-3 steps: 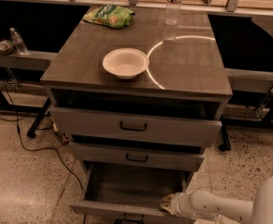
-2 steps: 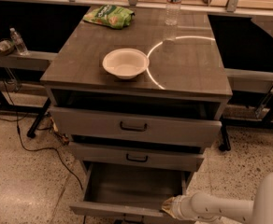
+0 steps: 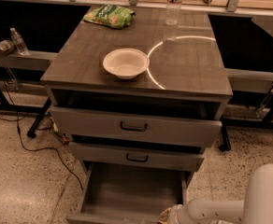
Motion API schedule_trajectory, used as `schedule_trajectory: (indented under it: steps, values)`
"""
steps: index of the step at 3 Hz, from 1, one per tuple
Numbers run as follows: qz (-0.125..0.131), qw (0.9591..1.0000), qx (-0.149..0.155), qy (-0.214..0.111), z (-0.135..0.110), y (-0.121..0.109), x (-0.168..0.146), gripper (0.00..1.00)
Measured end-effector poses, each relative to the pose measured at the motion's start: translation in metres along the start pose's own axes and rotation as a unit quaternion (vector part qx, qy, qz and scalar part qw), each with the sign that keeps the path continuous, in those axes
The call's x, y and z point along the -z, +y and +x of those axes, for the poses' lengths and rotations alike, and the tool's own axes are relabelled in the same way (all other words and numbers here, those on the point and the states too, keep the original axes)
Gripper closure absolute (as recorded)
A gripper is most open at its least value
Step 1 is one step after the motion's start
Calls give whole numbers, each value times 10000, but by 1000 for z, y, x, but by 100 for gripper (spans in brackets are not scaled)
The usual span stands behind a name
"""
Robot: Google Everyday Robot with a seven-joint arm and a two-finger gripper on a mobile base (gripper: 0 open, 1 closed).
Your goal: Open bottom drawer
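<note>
The bottom drawer (image 3: 132, 190) of the grey wood-grain cabinet stands pulled far out, with its grey interior open to view and empty. Its front panel (image 3: 113, 217) runs along the bottom edge of the camera view, and its handle is out of view. My gripper (image 3: 167, 216) is at the right end of that front panel, mostly cut off by the frame's bottom edge. The white arm (image 3: 220, 211) reaches in from the bottom right.
The top drawer (image 3: 134, 127) and middle drawer (image 3: 136, 157) stand slightly out. A white bowl (image 3: 125, 63), a green chip bag (image 3: 109, 16) and a water bottle (image 3: 174, 3) are on the cabinet top. Cables (image 3: 43, 143) lie on the floor at left.
The gripper has moved a little toward the frame's bottom edge, and the bottom drawer's front has come slightly further out with it.
</note>
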State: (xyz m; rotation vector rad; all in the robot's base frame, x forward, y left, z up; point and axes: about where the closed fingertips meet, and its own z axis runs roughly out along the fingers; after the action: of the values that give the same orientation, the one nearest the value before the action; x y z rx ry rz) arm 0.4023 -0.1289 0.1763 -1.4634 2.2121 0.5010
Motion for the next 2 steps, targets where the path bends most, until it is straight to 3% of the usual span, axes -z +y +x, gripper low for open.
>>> schedule_trajectory:
  steps: [1, 2]
  values:
    - [-16, 10000, -10, 0, -1, 7, 5, 100]
    - [-12, 9996, -133, -264, -5, 4, 11, 100]
